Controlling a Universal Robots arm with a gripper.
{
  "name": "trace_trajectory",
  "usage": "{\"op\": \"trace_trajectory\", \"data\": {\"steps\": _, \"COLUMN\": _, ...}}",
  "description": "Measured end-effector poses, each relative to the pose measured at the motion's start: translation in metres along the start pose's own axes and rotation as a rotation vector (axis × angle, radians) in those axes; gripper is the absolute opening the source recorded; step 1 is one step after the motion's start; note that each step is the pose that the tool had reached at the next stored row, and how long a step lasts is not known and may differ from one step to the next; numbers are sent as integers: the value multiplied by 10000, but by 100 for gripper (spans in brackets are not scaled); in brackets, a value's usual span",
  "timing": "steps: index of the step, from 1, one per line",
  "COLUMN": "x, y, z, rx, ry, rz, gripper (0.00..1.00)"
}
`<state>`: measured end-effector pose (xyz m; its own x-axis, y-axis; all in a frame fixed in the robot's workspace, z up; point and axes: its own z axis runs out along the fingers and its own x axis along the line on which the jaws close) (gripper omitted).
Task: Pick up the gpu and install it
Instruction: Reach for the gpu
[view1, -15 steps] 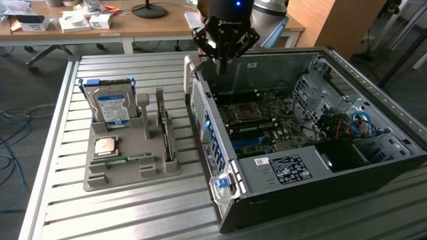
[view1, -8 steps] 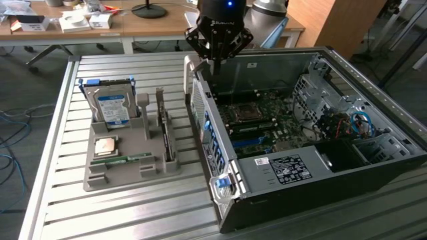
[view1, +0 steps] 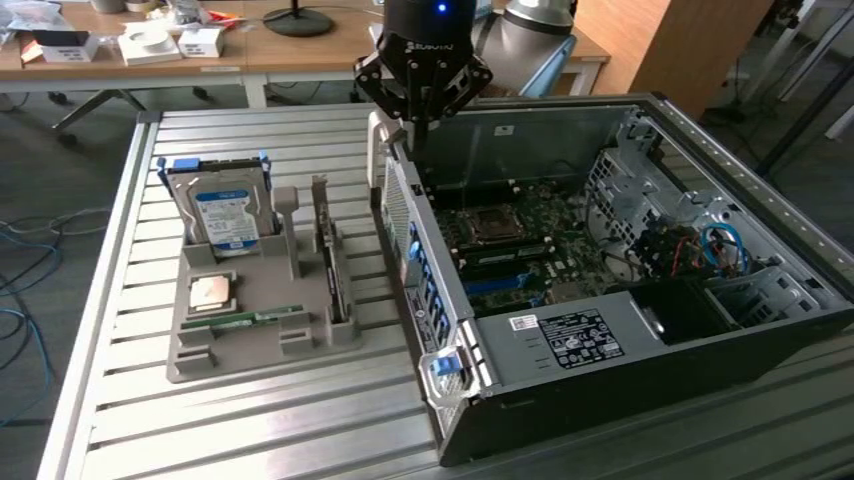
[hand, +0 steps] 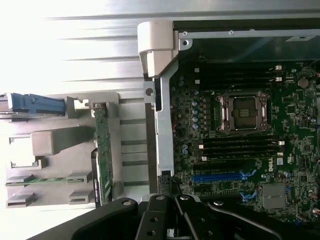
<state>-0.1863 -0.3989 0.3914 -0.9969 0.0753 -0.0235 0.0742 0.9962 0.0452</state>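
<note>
A black robot tool (view1: 418, 122) hangs above the far corner of an open computer case (view1: 561, 340). Its two fingers are pressed together and hold nothing.

The gpu (view1: 328, 250) is well apart from the tool. It stands on its long edge in a slot of a grey moulded tray (view1: 267, 350), on the side of the tray nearest the case. It is a thin, flat circuit board, dark green. In the exterior view its long axis runs from far to near, roughly parallel to the case wall beside it. A pale metal bracket strip rises at its far end. From the wrist view the card (hand: 103, 155) shows edge-on as a narrow green line.

The tray also carries other parts:
- A boxy silver hard drive (view1: 224, 212) with a blue and white label, upright between blue rails.
- A square processor chip (view1: 214, 292), lying flat.
- A small narrow green memory stick (view1: 247, 320), standing on its long edge.

The tray rests on a desk (view1: 160, 420) of ribbed, silvery metal slats.

The case is dark sheet metal and lies on its side with the panel off. Inside is a green motherboard (hand: 295, 150) crowded with small components. It has a square metal processor socket (hand: 245, 112), rows of black memory slots and a long blue expansion slot (hand: 220, 176). A beige plastic latch (hand: 157, 45) sits on the case's corner, just below the tool.
</note>
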Motion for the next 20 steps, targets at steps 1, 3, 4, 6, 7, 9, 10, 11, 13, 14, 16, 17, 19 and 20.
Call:
{"op": "trace_trajectory", "data": {"steps": 1, "x": 15, "y": -1, "z": 1, "rx": 0, "ry": -1, "rz": 0, "gripper": 11}}
{"op": "trace_trajectory", "data": {"steps": 3, "x": 43, "y": -3, "z": 1, "rx": 1, "ry": 0, "rz": 0, "gripper": 11}}
{"op": "trace_trajectory", "data": {"steps": 4, "x": 56, "y": -4, "z": 1, "rx": 1, "ry": 0, "rz": 0, "gripper": 11}}
{"op": "trace_trajectory", "data": {"steps": 6, "x": 90, "y": -7, "z": 2, "rx": 1, "ry": 0, "rz": 0, "gripper": 11}}
{"op": "trace_trajectory", "data": {"steps": 7, "x": 112, "y": -8, "z": 2, "rx": 2, "ry": 1, "rz": 1, "gripper": 11}}
{"op": "trace_trajectory", "data": {"steps": 9, "x": 165, "y": -13, "z": 3, "rx": 1, "ry": 0, "rz": 1, "gripper": 11}}
{"op": "trace_trajectory", "data": {"steps": 10, "x": 190, "y": -15, "z": 4, "rx": 1, "ry": 0, "rz": 1, "gripper": 11}}
{"op": "trace_trajectory", "data": {"steps": 11, "x": 214, "y": -17, "z": 4, "rx": 1, "ry": 0, "rz": 1, "gripper": 11}}
{"op": "trace_trajectory", "data": {"steps": 13, "x": 264, "y": -20, "z": 5, "rx": 1, "ry": 0, "rz": 3, "gripper": 11}}
{"op": "trace_trajectory", "data": {"steps": 14, "x": 289, "y": -22, "z": 5, "rx": 1, "ry": 0, "rz": 4, "gripper": 11}}
{"op": "trace_trajectory", "data": {"steps": 16, "x": 340, "y": -26, "z": 6, "rx": 1, "ry": 0, "rz": 5, "gripper": 11}}
{"op": "trace_trajectory", "data": {"steps": 17, "x": 364, "y": -28, "z": 6, "rx": 1, "ry": 0, "rz": 5, "gripper": 11}}
{"op": "trace_trajectory", "data": {"steps": 19, "x": 410, "y": -31, "z": 7, "rx": 1, "ry": -1, "rz": 5, "gripper": 11}}
{"op": "trace_trajectory", "data": {"steps": 20, "x": 432, "y": -33, "z": 7, "rx": 1, "ry": 0, "rz": 6, "gripper": 11}}
